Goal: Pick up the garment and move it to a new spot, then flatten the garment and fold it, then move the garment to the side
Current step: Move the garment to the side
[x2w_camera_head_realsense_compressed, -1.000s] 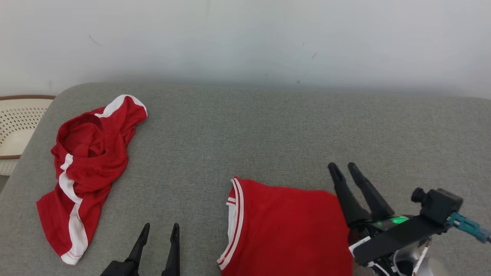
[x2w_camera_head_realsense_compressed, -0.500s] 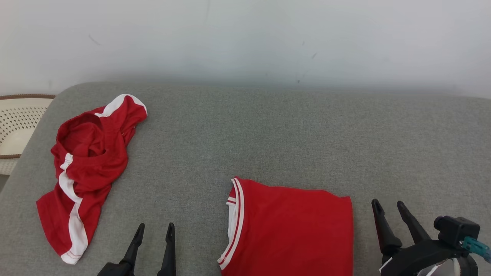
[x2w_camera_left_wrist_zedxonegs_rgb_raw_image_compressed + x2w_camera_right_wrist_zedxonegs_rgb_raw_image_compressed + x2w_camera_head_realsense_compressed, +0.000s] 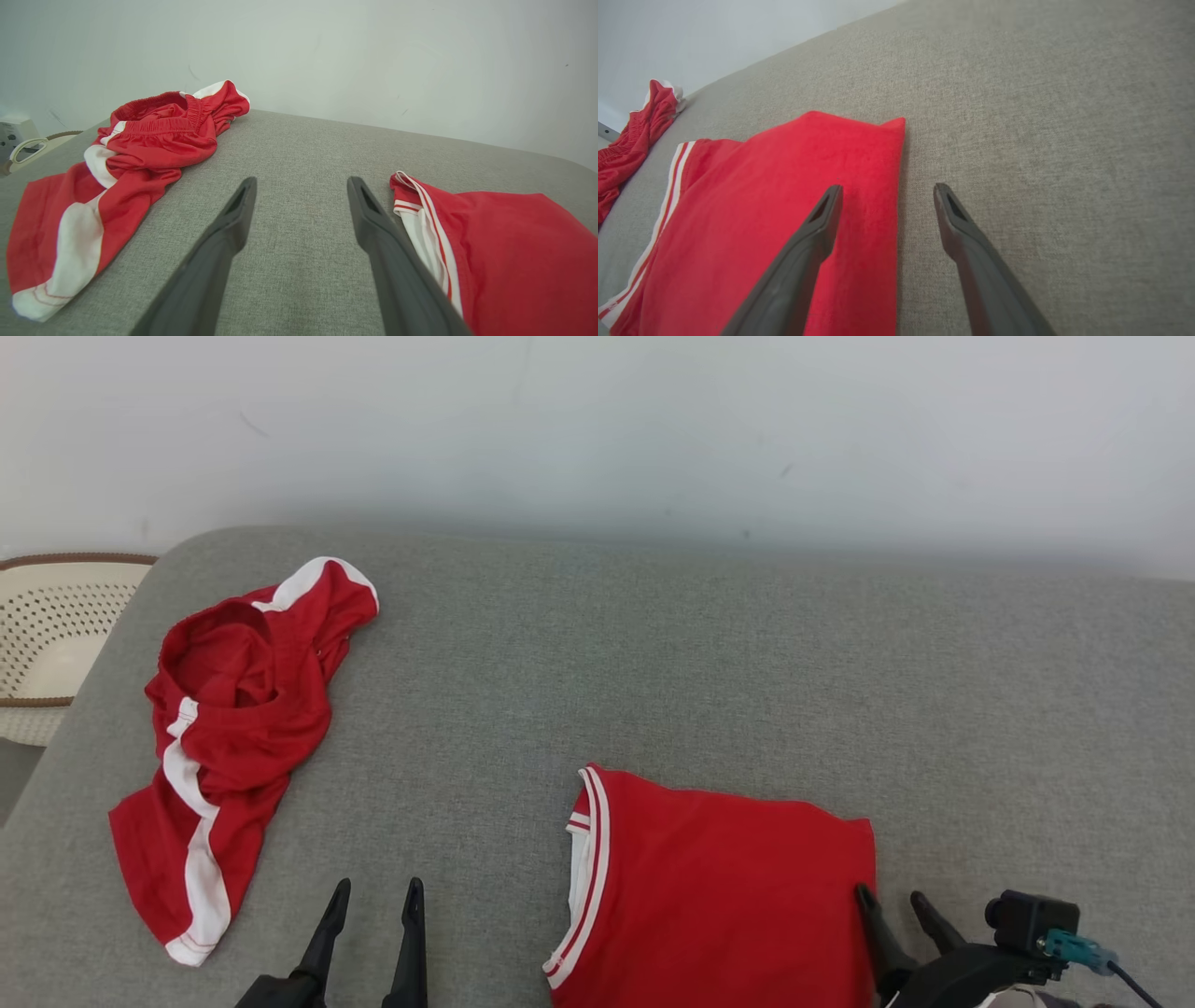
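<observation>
At the lower right of the head view, the right gripper (image 3: 889,896) stands with its two dark fingers spread apart, gripping nothing. Its inner finger lies at the right-hand edge of the folded red shirt (image 3: 719,887); the outer finger lies over bare grey cloth. The right wrist view shows the same gripper (image 3: 888,188) straddling that edge, one finger above the shirt (image 3: 784,196) and the other above the padded surface (image 3: 1041,140). Whether either finger touches the cloth cannot be told.

At the lower left of the head view, the left gripper (image 3: 378,887) is likewise open and empty, its fingers pointing up the view over the padded surface (image 3: 653,644). It lies between the two garments, apart from both. The left wrist view places this gripper (image 3: 302,179) with the shirt (image 3: 509,252) just beside its one finger.

The shirt lies flat near the front edge, a neat rectangle with white-and-red striped trim along its left side. Crumpled red shorts (image 3: 233,728) with white side stripes lie well apart from it, towards the far left corner; their elastic waistband shows in the left wrist view (image 3: 140,140). A pale perforated basket (image 3: 56,625) with a brown rim sits beyond the left edge. A plain white wall (image 3: 597,429) closes the background.
</observation>
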